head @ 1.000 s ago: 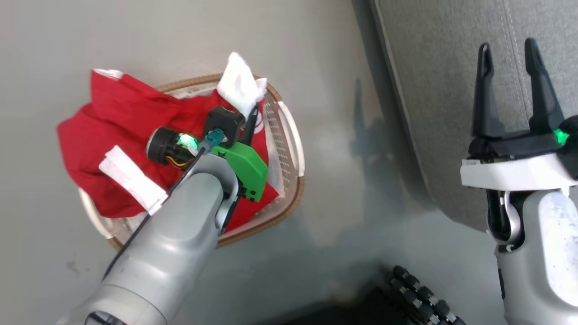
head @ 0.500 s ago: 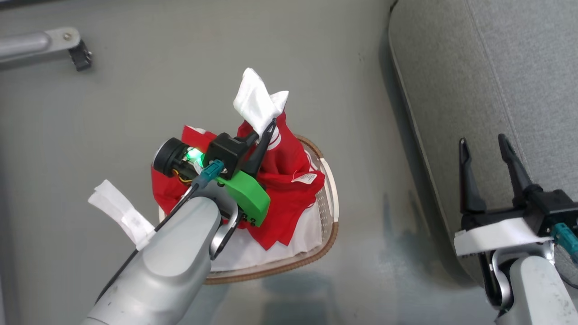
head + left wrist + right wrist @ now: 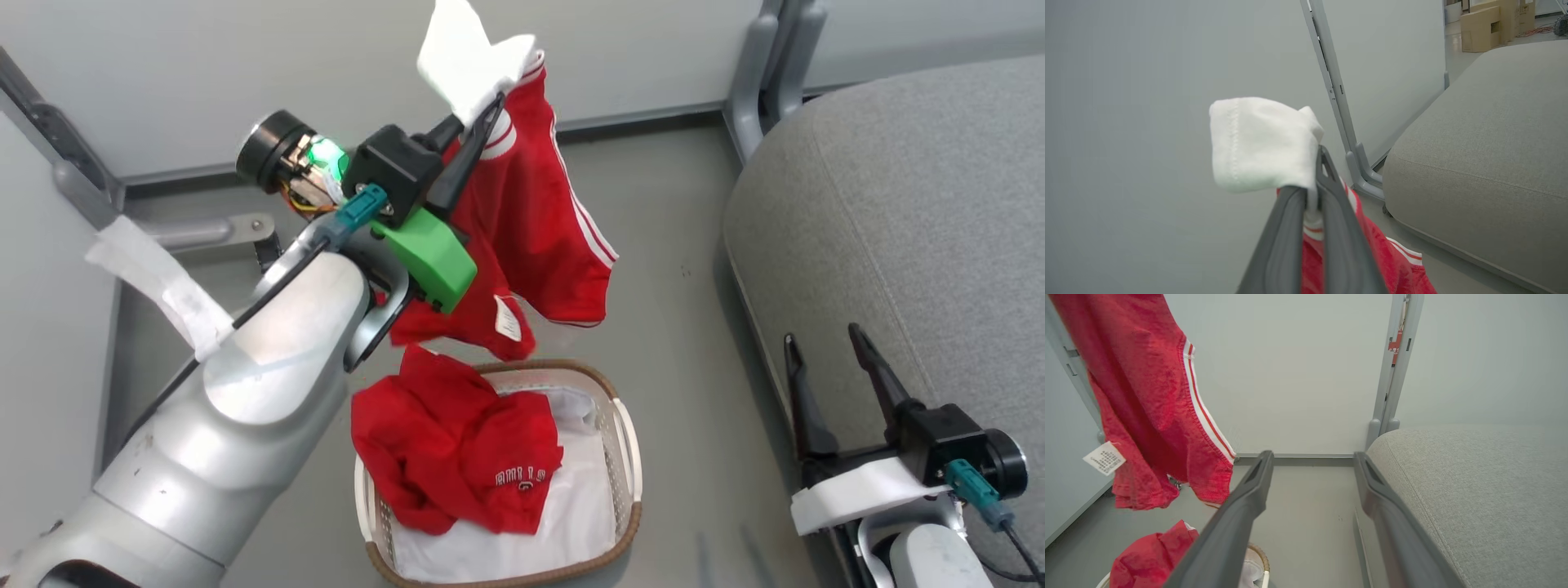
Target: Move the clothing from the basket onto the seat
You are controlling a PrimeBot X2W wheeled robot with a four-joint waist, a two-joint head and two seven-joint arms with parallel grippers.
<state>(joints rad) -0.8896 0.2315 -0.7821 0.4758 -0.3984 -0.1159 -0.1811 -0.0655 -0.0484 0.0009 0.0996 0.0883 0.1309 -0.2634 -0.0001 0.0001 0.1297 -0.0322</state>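
Shorts (image 3: 531, 229) are hanging from my left claw (image 3: 490, 110), which is clamping shut on their white waistband, high above the basket (image 3: 629, 457) and clear of its rim. The shirt (image 3: 457, 457) is lying crumpled inside the basket on the liner (image 3: 571, 523), and the seat (image 3: 898, 204) is sitting to the basket's right. My right claw (image 3: 820, 335) is standing wide and holding nothing, right of the basket by the seat's edge. I am judging the grip risky: only my fingertips are pinching the cloth, along with a white fold (image 3: 1257, 143) I cannot place, so a quick swing could be shaking the shorts loose onto the floor (image 3: 694, 245) between basket and seat. The left wrist view is showing that pinch close up, while the head view is half hiding it. The head view is showing the shirt's lettering and the basket. The right wrist view is showing the label (image 3: 1105, 457) and side stripe dangling above the shirt, near it.
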